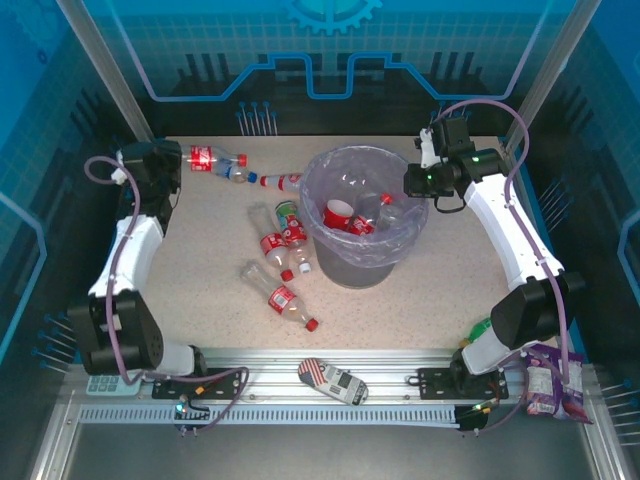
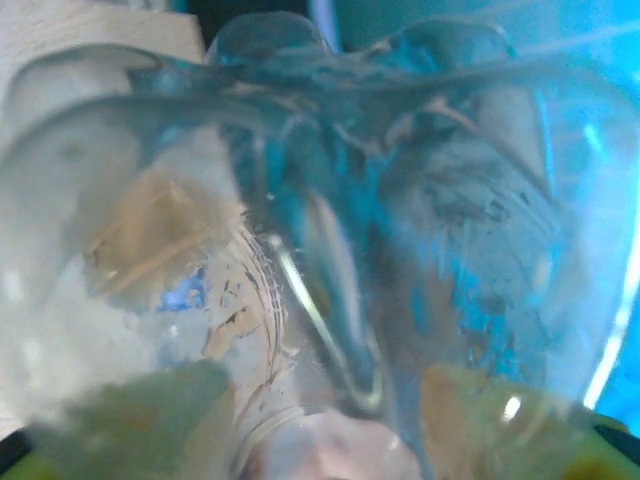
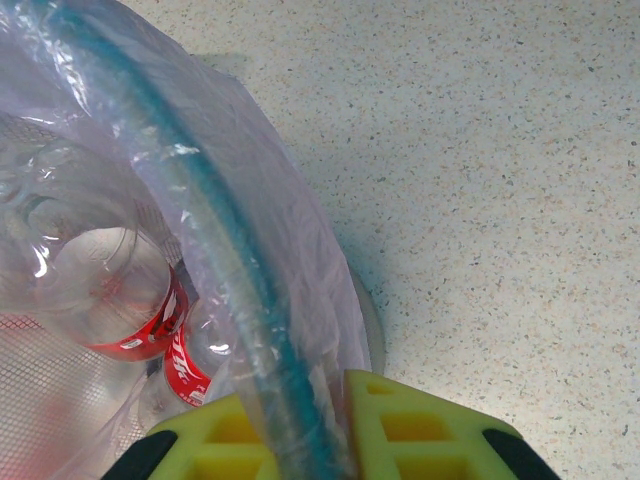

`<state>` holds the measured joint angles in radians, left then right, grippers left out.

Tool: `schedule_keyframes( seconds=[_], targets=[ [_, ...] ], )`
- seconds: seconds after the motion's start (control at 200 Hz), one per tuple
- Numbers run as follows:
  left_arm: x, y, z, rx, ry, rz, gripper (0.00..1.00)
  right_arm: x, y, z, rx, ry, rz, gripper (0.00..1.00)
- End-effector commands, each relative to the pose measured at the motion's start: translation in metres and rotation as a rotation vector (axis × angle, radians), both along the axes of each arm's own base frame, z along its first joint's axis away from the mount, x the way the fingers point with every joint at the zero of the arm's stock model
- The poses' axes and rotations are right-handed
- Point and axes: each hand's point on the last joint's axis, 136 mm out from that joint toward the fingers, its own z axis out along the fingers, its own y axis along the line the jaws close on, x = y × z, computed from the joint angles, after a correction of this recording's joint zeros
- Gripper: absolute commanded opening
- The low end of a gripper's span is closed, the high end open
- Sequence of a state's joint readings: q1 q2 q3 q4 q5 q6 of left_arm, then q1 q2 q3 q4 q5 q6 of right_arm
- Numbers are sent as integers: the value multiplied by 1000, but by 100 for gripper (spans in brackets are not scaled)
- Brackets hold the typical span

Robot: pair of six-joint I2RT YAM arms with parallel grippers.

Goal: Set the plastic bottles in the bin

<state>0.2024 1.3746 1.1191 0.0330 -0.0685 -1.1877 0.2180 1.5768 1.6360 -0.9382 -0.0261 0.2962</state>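
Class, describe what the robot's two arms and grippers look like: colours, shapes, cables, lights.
Both the left arm and right arm have white, rounded links with black joints, and a lavender cable loops along each. Green lights glow near the right wrist. The right gripper has yellow-green fingers with square recesses.

The end effector (image 3: pixel 303 425) clamps the bin (image 3: pixel 205 245)'s rim — bottles (image 3: pixel 125 305) inside.

Labels in view, none legible.
The bottles (image 1: pixel 283 240) on the table wear red labels with white script, one label blue, all too small to read from above. On two bottles inside the bin (image 3: pixel 215 270), the right wrist view shows white script that curls away, unreadable. The backdrop (image 1: pixel 480 50) bears a gear emblem (image 1: pixel 331 10).
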Motion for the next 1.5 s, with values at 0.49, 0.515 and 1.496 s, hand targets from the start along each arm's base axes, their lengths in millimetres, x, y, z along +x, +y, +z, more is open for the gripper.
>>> schedule_keyframes(
  seconds=[0.49,0.515,1.496],
  targets=[
    [-58,-223,232,474,-536,-760,16,-10,16,1,33,6,38,17],
    [-58,-234,232,487,-542,-797,15,-10,17,1,35,6,41,17],
    [-41,-461,55,794,-304,-1470,2,-11,18,6,37,-13,49,17]
  ],
)
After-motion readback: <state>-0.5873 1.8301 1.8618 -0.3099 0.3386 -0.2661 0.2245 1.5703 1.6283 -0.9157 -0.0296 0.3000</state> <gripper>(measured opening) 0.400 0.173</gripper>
